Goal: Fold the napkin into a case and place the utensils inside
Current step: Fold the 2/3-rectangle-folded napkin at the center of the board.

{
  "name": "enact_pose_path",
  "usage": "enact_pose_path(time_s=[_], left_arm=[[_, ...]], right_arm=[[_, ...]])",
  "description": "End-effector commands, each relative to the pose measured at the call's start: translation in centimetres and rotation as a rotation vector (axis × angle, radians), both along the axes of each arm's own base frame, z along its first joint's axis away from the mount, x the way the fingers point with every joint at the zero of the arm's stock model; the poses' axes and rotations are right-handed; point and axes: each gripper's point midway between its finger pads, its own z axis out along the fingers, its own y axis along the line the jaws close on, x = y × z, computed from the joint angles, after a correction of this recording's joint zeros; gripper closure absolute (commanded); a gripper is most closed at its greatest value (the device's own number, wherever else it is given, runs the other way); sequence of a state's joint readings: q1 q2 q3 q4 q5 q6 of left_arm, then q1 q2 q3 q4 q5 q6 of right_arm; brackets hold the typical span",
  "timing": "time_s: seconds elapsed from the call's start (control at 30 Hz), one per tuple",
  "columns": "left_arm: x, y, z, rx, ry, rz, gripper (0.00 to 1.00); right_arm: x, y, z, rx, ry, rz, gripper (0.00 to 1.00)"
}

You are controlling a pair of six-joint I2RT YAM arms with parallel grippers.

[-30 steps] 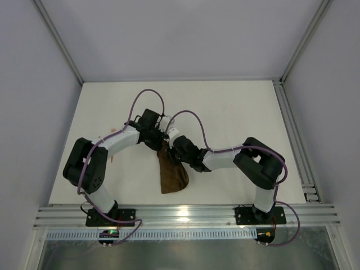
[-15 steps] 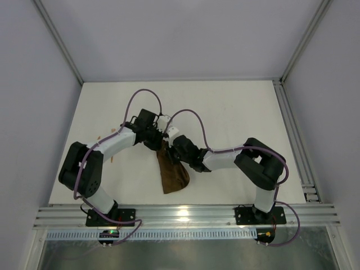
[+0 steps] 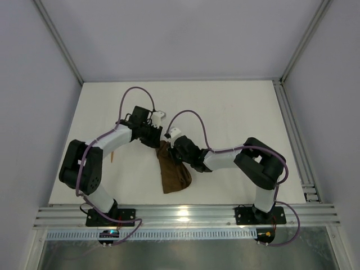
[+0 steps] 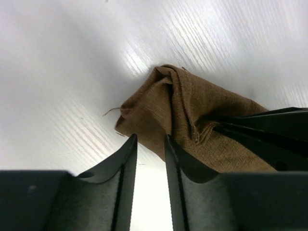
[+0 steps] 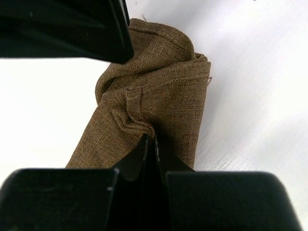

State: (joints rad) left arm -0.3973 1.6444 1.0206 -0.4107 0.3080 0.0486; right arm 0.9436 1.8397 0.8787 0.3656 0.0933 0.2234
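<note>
- White matte tabletop (image 3: pixel 242 112) fills the scene. Pale grey panels wall it in, and an aluminium frame rail (image 3: pixel 185 214) runs along its 6 o'clock edge.
- Left arm (image 3: pixel 109 143), white and black with a purple cable, reaches from 7 o'clock toward the table's middle. Right arm (image 3: pixel 236 157), of the same make, comes in from 5 o'clock, and the two wrists nearly meet.
- Dark brown matte cloth napkin (image 3: pixel 173 174) lies folded into a tapering shape just at 6 o'clock of the table's centre. Its wide end points to 6 o'clock and its bunched narrow end to 12 o'clock, between the two grippers.
- Right gripper (image 5: pixel 150 138) has its black fingers pressed together on a stitched fold at the napkin's narrow end, pinching it.
- Left gripper (image 4: pixel 150 140) stands with a narrow gap, and bare table shows between the fingers. Its tips sit just beside the napkin's bunched corner and grip nothing.
- Thin orange-tan utensil (image 3: pixel 113 156), mostly hidden by the left arm, lies at 9 o'clock of the napkin, well apart from it. Its kind cannot be told.
</note>
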Motion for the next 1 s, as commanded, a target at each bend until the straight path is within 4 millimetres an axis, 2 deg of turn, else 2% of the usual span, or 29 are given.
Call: enact_pose_path(time_s=[0.0, 0.17, 0.4, 0.63, 0.77, 0.8, 0.87, 0.9, 0.97], left_arm=[[1.8, -1.6, 3.1, -0.123, -0.066, -0.013, 0.67], [0.8, -2.3, 4.3, -0.174, -0.083, -0.076, 0.55], [-0.1, -2.1, 1.4, -0.114, -0.043, -0.098, 0.48], [-0.3, -1.8, -1.1, -0.023, -0.009, -0.090, 0.50], [0.4, -1.6, -1.7, 0.005, 0.003, -0.058, 0.62], [0.5, -1.6, -1.7, 0.005, 0.003, -0.053, 0.69], [0.8, -1.5, -1.9, 0.017, 0.009, -0.039, 0.79], [0.8, -1.5, -2.0, 0.020, 0.014, -0.037, 0.87], [0.8, -1.5, -2.1, 0.019, 0.018, -0.037, 0.93]], right_arm=[[-0.3, -1.3, -1.5, -0.046, 0.030, -0.034, 0.97], [-0.2, -1.2, -1.6, -0.044, 0.030, -0.033, 0.97], [-0.1, -1.0, -1.2, -0.029, 0.024, -0.033, 0.97], [0.0, -0.9, -1.0, -0.021, 0.021, -0.037, 0.97], [-0.1, -0.8, -0.9, -0.017, 0.022, -0.033, 0.97], [-0.1, -0.8, -0.9, -0.021, 0.019, -0.024, 0.97], [-0.1, -0.7, -0.6, -0.020, 0.011, -0.014, 0.96], [-0.1, -0.7, -0.5, -0.027, -0.001, -0.002, 0.94], [-0.2, -0.8, -0.4, -0.031, -0.009, 0.010, 0.84]])
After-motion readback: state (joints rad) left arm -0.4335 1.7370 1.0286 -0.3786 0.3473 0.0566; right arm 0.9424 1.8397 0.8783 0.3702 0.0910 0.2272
